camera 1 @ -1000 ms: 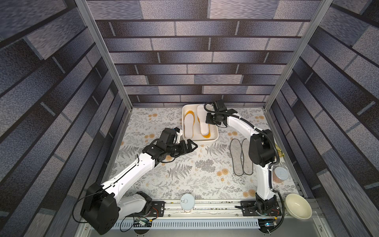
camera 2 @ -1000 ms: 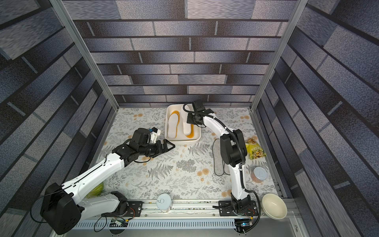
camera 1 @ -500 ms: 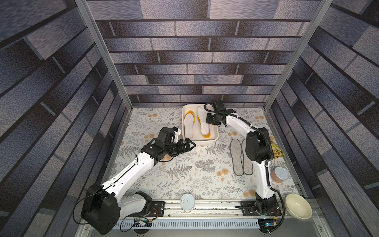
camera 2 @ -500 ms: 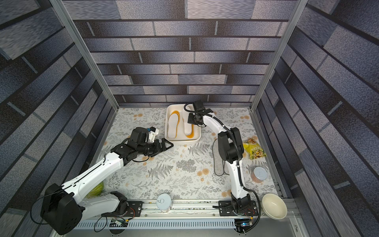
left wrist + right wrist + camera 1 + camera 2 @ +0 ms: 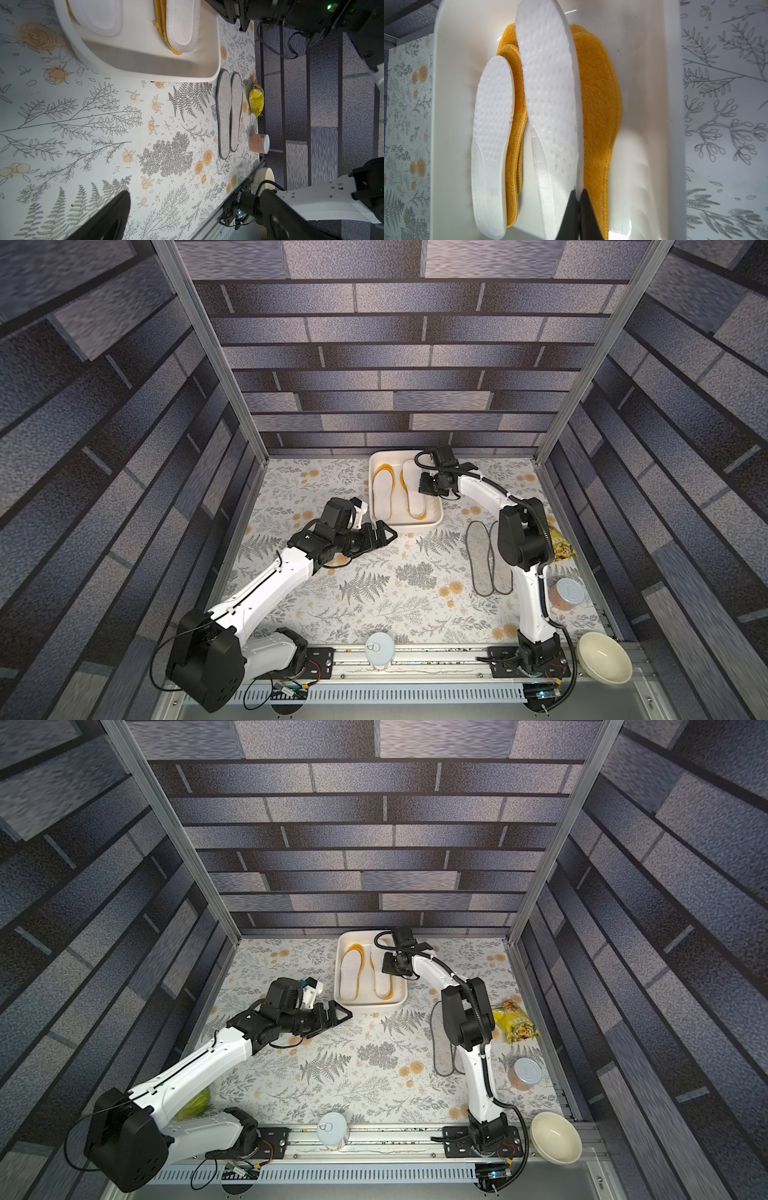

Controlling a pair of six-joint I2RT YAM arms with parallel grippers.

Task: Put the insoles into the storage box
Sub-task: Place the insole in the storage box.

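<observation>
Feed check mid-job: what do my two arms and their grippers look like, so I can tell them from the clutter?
Both the left arm and the right arm have white link shells, bulky black joint housings and black bases. The left gripper and the right gripper carry slim, tapered black fingers. A black ribbed cable runs along the right arm.

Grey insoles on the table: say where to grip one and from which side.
Probably the rounded end nearest the box of the grey insole toward the table's middle, from above, one jaw slid under the dark edging. It lies flat with its twin along one long side, so the ends are free.
</observation>
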